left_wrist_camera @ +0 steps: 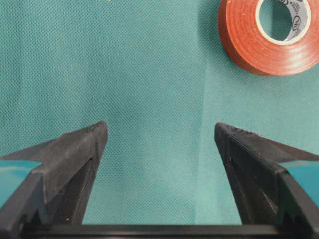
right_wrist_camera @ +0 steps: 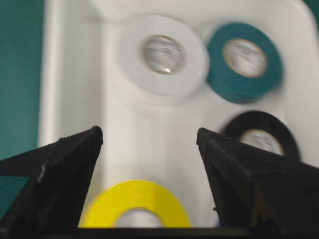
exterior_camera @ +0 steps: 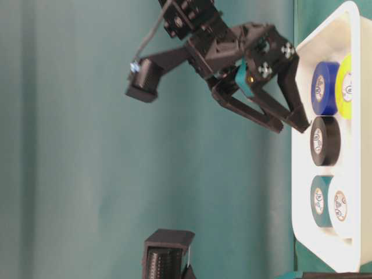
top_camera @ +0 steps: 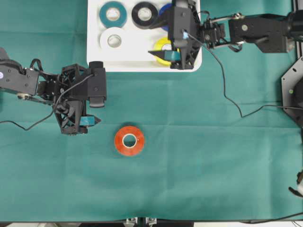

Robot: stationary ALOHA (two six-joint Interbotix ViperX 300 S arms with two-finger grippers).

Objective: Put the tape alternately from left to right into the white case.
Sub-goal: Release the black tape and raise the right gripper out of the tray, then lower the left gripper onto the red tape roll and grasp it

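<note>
The white case lies at the table's far edge. It holds teal, black, white and yellow tape rolls, plus a blue one mostly hidden under the right arm. My right gripper hovers over the case, open and holding nothing, with the yellow roll lying just below and behind its tips. An orange-red tape roll lies flat on the green cloth. To its left, my left gripper is open and empty, and that roll sits ahead and to the right of it.
Green cloth covers the whole table. A black cable trails from the right arm across the cloth. A black mount stands at the right edge. The case's rim rises a little above the cloth.
</note>
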